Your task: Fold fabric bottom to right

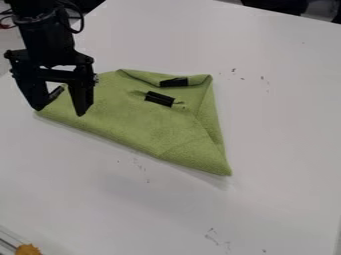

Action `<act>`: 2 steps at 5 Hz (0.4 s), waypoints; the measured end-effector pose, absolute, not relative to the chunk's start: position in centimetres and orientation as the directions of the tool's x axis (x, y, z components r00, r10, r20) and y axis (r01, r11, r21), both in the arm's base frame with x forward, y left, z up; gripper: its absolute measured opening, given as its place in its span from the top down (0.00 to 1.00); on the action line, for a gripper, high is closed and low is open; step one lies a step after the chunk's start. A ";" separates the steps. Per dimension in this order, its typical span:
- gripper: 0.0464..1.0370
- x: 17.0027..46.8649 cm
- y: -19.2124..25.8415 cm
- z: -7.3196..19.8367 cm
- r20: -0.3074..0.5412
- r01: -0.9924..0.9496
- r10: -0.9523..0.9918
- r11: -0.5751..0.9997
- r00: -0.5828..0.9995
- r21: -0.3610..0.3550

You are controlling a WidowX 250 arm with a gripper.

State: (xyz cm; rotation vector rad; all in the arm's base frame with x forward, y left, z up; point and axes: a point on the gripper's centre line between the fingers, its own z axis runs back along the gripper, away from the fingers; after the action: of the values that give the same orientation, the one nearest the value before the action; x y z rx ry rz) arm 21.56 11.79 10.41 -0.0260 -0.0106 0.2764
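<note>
Fabric [126,117] plain green; end effector [60,110] black; table [86,194] white.

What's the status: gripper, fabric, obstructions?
Gripper open at fabric's image-left end, contact unclear. Green fabric lies with top and right edges folded over. Two black strips, one nearer the middle, one at the top fold.

Black pincer [59,110] above one end of green fabric [140,119]

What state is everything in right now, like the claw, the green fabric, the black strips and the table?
Claw: open, at the fabric's left end.
Green fabric: partly folded, flap along its right side.
Upper black strip: lying near the fabric's top edge.
Lower black strip: lying flat on the fabric.
Table: marked with dark specks.
</note>
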 end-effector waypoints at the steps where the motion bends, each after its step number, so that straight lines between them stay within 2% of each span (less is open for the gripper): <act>1: 0.04 21.5 11.7 9.7 -0.019 -0.277 0.277 0.960 0.961 -0.032; 2: 0.04 23.3 11.1 8.7 0.016 -0.302 0.302 0.953 0.953 -0.029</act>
State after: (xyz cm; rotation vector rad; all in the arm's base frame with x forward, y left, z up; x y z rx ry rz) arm 23.26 11.07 8.71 -0.0262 -0.0200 0.3066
